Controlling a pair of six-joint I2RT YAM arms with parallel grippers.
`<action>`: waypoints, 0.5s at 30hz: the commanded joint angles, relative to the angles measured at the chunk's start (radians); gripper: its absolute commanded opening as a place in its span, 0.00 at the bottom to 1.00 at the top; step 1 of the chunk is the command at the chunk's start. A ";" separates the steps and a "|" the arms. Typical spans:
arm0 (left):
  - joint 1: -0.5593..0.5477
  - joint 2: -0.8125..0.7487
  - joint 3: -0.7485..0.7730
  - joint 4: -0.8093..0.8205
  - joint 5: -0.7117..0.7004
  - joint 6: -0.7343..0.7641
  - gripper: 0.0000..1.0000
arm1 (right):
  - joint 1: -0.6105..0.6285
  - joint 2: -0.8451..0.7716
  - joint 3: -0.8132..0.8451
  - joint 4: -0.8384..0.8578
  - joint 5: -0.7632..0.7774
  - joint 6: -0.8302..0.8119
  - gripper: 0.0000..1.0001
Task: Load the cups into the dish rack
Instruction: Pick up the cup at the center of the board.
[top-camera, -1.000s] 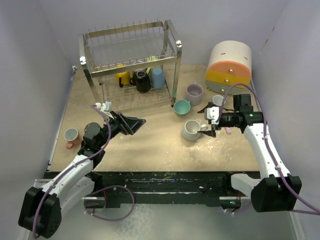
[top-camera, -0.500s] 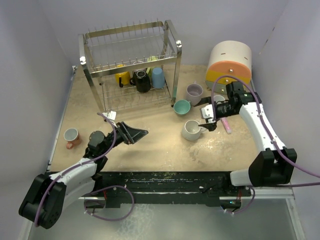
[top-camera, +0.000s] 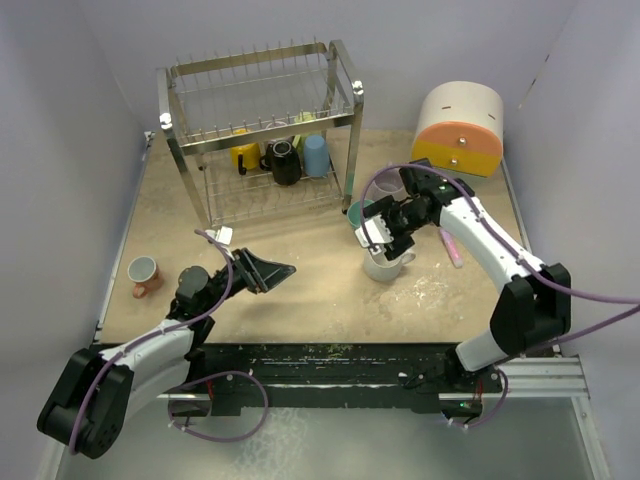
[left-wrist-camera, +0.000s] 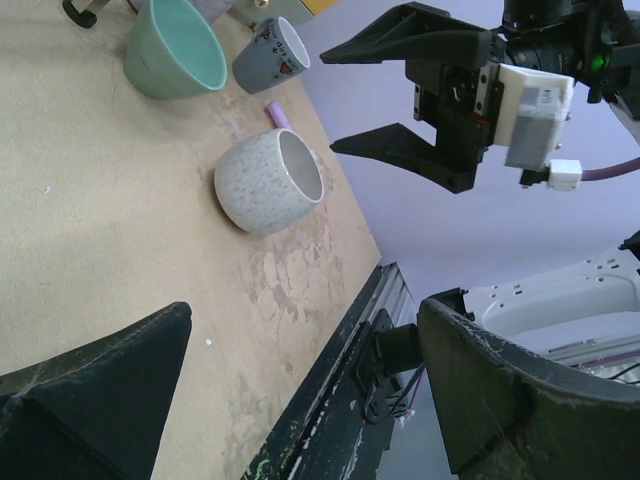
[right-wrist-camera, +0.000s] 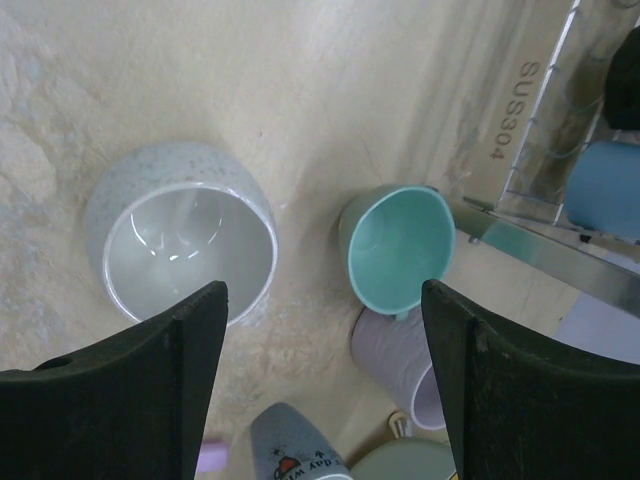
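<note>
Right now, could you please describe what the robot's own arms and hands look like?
The left arm and right arm both have white shells with black joints, and a lilac cable loops along each. The left hand and right hand are matte black with broad, wedge-shaped fingers. A white block sits at the right wrist.

**A:** Where is the right gripper (top-camera: 390, 243)?

**B:** Directly above a speckled pale-grey ceramic mug (top-camera: 380, 268), pointing down at it. A teal ceramic mug (top-camera: 358, 212) sits just beyond it, on the side of the tall chrome wire dish rack (top-camera: 190, 170).

**A:** Anything in the rack?

**B:** On the lower tier there's a yellow mug (top-camera: 244, 155), a black mug (top-camera: 284, 160) and a blue mug (top-camera: 316, 155), well off to that gripper's far left.

**A:** And the left gripper (top-camera: 280, 272)?

**B:** Low over the beige tabletop (top-camera: 300, 300), jaws spread, nothing between them. A small grey-and-pink mug (top-camera: 143, 268) stands well to its left.
</note>
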 joint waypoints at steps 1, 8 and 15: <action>-0.004 -0.021 -0.012 0.049 0.002 0.007 0.97 | 0.049 0.039 0.039 0.028 0.190 0.000 0.79; -0.004 -0.016 -0.011 0.033 -0.012 0.019 0.97 | 0.113 0.098 0.012 0.099 0.327 0.001 0.72; -0.003 0.005 -0.014 0.043 -0.015 0.021 0.97 | 0.166 0.167 -0.039 0.164 0.381 0.032 0.53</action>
